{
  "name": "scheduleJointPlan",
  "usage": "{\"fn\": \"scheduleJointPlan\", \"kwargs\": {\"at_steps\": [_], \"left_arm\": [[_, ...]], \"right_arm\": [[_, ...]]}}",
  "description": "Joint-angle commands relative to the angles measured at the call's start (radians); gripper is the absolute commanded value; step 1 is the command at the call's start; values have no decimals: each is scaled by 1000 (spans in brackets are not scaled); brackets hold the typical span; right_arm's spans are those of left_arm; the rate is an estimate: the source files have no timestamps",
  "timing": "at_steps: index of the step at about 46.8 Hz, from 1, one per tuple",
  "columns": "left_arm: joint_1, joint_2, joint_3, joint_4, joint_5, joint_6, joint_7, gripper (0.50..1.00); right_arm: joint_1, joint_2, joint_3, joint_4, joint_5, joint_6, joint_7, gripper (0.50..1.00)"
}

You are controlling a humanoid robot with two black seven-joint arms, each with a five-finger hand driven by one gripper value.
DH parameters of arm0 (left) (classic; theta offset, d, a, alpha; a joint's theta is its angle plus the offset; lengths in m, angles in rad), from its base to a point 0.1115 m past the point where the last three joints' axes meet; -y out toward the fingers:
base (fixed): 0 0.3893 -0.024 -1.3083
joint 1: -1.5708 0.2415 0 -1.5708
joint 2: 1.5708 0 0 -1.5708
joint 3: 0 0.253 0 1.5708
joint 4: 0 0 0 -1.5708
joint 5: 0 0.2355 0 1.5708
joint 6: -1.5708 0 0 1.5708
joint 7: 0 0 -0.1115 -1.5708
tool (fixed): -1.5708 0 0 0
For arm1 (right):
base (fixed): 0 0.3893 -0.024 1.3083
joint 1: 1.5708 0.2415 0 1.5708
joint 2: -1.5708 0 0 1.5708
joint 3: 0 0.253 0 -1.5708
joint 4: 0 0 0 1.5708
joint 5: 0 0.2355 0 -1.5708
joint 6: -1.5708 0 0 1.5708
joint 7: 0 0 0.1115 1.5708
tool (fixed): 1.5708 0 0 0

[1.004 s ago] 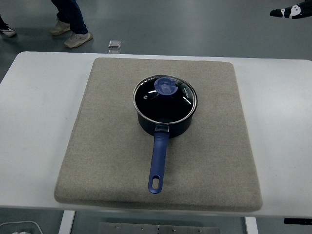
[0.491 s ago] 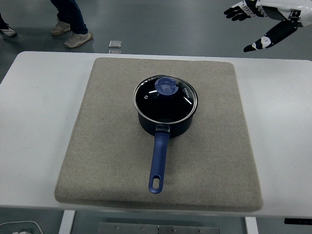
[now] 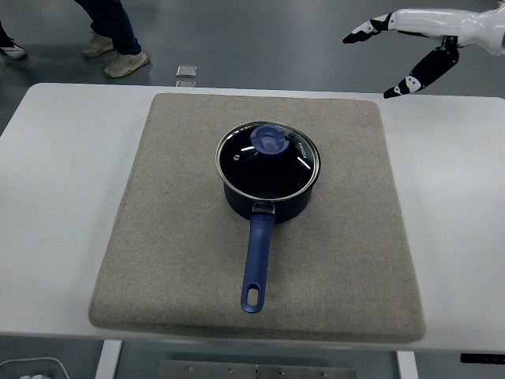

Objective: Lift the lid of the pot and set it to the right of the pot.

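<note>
A white table [image 3: 63, 181] fills most of the picture. A big gray mat [image 3: 181, 260] lies on it. In the middle of the mat sits a dark blue pot [image 3: 268, 201]. Its long blue handle [image 3: 256, 264] points down toward the bottom of the picture. The glass pot lid [image 3: 268, 160] rests on top of the pot, closed over it. The lid has a round blue knob [image 3: 270, 140] near its upper edge.

The mat to the right of the pot is bare. Nothing lies between the pot and the right side of the mat.

At the upper left of the picture, a person's legs and 2 shoes [image 3: 114, 55] stand on the gray floor behind the table. A small square thing [image 3: 186, 71] lies on the floor near them.

The right hand [image 3: 418, 47] is at the upper right of the picture, above the far edge of the table. It is well apart from the pot and lid. Its fingers [image 3: 359, 33] are spread wide and point left, and the thumb points down. It holds nothing.
</note>
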Motion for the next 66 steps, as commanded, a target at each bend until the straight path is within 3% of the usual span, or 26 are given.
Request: {"fn": "scheduleJointPlan", "kwargs": {"at_steps": [1, 19, 27, 39, 47, 66], "left_arm": [[-1, 0, -1, 0, 0, 0, 0, 1000], [-1, 0, -1, 0, 0, 0, 0, 1000], [0, 0, -1, 0, 0, 0, 0, 1000], [0, 0, 1, 0, 0, 0, 0, 1000], [-1, 0, -1, 0, 0, 0, 0, 1000], [0, 0, -1, 0, 0, 0, 0, 1000]], "right_arm": [[0, -2, -2, 33, -34, -31, 0, 915], [18, -11, 1, 148, -94, -105, 0, 915], [12, 4, -2, 162, -95, -166, 0, 915], [-28, 21, -1, 162, -105, -174, 0, 915], [-66, 32, -1, 162, -146, -214, 0, 915], [-75, 81, 4, 199, -146, -261, 0, 915]]}}
